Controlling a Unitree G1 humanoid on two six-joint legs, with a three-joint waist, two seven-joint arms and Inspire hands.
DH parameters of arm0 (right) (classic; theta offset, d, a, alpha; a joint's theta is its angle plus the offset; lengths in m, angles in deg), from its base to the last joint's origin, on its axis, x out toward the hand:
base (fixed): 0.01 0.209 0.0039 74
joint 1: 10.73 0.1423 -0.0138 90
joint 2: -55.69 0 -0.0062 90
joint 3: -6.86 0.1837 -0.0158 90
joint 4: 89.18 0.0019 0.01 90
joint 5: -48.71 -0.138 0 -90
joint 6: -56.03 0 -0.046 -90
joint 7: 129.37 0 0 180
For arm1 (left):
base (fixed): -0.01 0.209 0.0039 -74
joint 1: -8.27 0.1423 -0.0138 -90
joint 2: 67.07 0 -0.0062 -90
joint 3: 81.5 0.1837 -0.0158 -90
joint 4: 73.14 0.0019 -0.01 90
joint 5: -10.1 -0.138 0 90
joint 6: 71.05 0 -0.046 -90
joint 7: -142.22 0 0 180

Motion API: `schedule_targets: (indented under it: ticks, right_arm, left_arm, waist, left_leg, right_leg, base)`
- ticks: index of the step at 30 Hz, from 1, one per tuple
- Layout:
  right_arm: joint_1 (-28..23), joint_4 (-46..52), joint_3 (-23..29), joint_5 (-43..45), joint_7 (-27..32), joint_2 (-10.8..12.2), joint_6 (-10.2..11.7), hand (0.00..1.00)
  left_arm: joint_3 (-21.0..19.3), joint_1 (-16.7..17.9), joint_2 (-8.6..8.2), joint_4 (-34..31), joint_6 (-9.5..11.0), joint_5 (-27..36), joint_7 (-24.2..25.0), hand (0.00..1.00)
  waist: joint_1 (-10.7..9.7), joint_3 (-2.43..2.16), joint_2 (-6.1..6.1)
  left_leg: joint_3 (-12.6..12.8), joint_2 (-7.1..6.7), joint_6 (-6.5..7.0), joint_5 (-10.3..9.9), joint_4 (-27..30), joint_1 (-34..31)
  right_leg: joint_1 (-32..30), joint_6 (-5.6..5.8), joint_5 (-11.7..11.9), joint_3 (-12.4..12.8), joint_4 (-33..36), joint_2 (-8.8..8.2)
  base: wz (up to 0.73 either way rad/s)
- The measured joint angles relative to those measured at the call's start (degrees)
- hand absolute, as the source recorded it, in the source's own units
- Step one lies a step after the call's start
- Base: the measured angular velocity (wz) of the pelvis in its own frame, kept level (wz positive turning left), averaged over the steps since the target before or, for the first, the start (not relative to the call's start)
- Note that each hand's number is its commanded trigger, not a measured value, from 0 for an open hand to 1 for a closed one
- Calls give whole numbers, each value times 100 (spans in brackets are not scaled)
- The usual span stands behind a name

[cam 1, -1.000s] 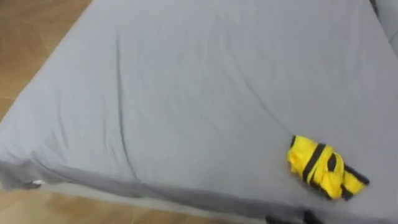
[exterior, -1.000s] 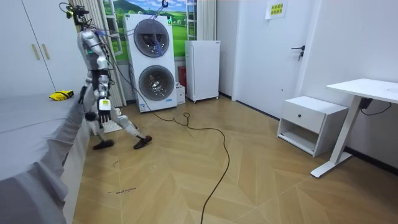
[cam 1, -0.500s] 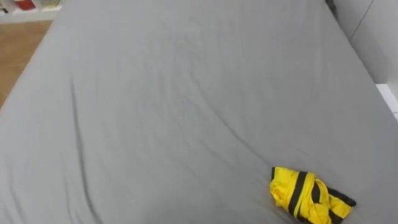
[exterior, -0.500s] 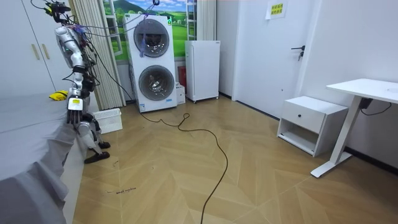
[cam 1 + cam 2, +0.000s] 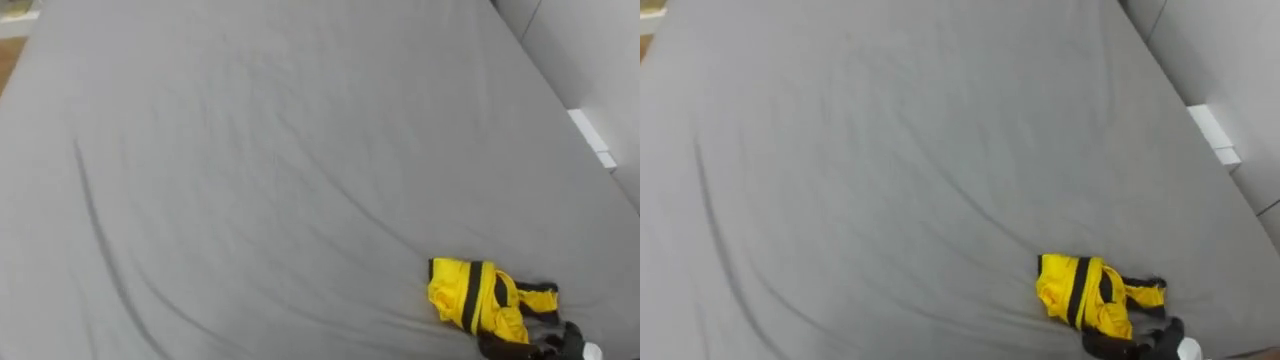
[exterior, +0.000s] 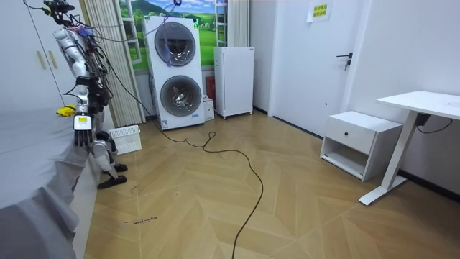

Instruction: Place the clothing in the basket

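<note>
Right hand arrives just beside crumpled yellow-and-black garment on grey bedsheet, its hold untellable; a low grab may gather sheet too.

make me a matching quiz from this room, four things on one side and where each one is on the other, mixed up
Things
1. crumpled yellow and black garment
2. white slatted plastic basket
3. small white fridge
4. low white bedside cabinet

Places
A. beside the white desk
B. on the wooden floor, close to the robot
C. on the grey bed sheet
D. to the room view's right of the stacked white washing machines

Pairs: 1-C, 2-B, 3-D, 4-A
</note>
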Motion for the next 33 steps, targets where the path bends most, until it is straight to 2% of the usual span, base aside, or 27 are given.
schedule_targets:
  ticks: [2, 3, 4, 5, 6, 7, 8, 10, 15, 22, 27, 33]
  right_arm:
    - [12, 542, -15, 11, 195, -32, 89, 0]
    - [117, 770, -41, 38, 272, -70, 352, 0]
    - [190, 854, -58, 85, 271, -88, 473, 0]
    - [288, 999, -62, 237, 262, -101, 706, 0]
    - [392, 1133, -75, 323, 250, -107, 880, 0]
    - [441, 1180, -88, 401, 245, -107, 948, 0]
    - [513, 1259, -119, 496, 229, -109, 1069, 0]
    - [565, 1276, -160, 632, 108, -108, 1164, 0]
    - [541, 1210, -189, 685, -226, -90, 1171, 0]
    - [545, 1211, -245, 686, -486, -95, 1190, 0]
    - [537, 1159, -601, 717, -848, -97, 1218, 0]
    - [372, 1003, -757, 875, -1217, -64, 1251, 0]
  left_arm:
    - [13, -59, 1, 93, -24, 0, 8, 0]
    - [15, -79, 18, 109, -33, 0, 6, 0]
    - [17, -79, 26, 110, -38, 0, 5, 0]
    - [17, -81, 32, 115, -57, 0, -5, 0]
    - [32, -80, 32, 111, -68, 5, -11, 0]
    - [48, -82, 33, 105, -86, 5, -20, 0]
    - [116, -94, 33, 78, -124, 5, -44, 0]
    - [253, -154, 32, 70, -195, 2, -94, 0]
    - [347, -235, 25, 77, -289, 3, -97, 0]
    - [497, -276, 42, 80, -381, 9, -52, 0]
    - [514, -275, 93, 80, -390, 10, 49, 0]
    - [518, -266, 104, 74, -389, 108, 60, 0]
  waist:
    - [-3, -5, -6]
    - [-22, -19, -19]
    - [-62, -32, -34]
    - [-93, -104, -63]
    - [-80, -132, -81]
    - [-80, -147, -92]
    - [-80, -145, -105]
    - [-79, -142, -103]
    - [-84, -99, -36]
    - [-84, -99, -30]
    - [-80, -98, -32]
    - [-75, -99, -35]
  left_leg:
    - [20, 7, -10, 10, -51, -3]
    - [17, 15, -16, 14, -59, -5]
    - [5, 22, -22, 17, -63, -5]
    - [-6, 40, -27, 32, -102, 1]
    - [-23, 60, -35, 45, -128, 26]
    - [-42, 65, -40, 51, -144, 30]
    - [-46, 75, -42, 61, -173, 63]
    - [-67, 85, -42, 60, -203, 107]
    - [-97, 58, -40, 102, -376, 183]
    - [-95, 41, -44, 155, -486, 169]
    - [-95, 39, -44, 156, -496, 179]
    - [-133, 39, -44, 155, -496, 226]
  right_leg:
    - [-19, -10, 18, -1, -47, 10]
    - [-7, -17, 28, -3, -84, 24]
    - [13, -18, 37, -7, -117, 37]
    - [50, -37, 72, -21, -201, 64]
    - [129, -72, 119, -55, -306, 87]
    - [160, -86, 140, -80, -357, 94]
    - [222, -88, 165, -116, -449, 104]
    - [324, -84, 195, -159, -567, 120]
    - [398, -86, 228, -192, -663, 115]
    - [303, -86, 227, -189, -666, 106]
    - [308, -86, 227, -193, -677, 105]
    - [411, -86, 227, -231, -755, 104]
  base:
    - [-4]
    - [4]
    - [13]
    - [16]
    - [16]
    - [15]
    - [14]
    - [14]
    - [4]
    - [0]
    - [0]
    - [3]
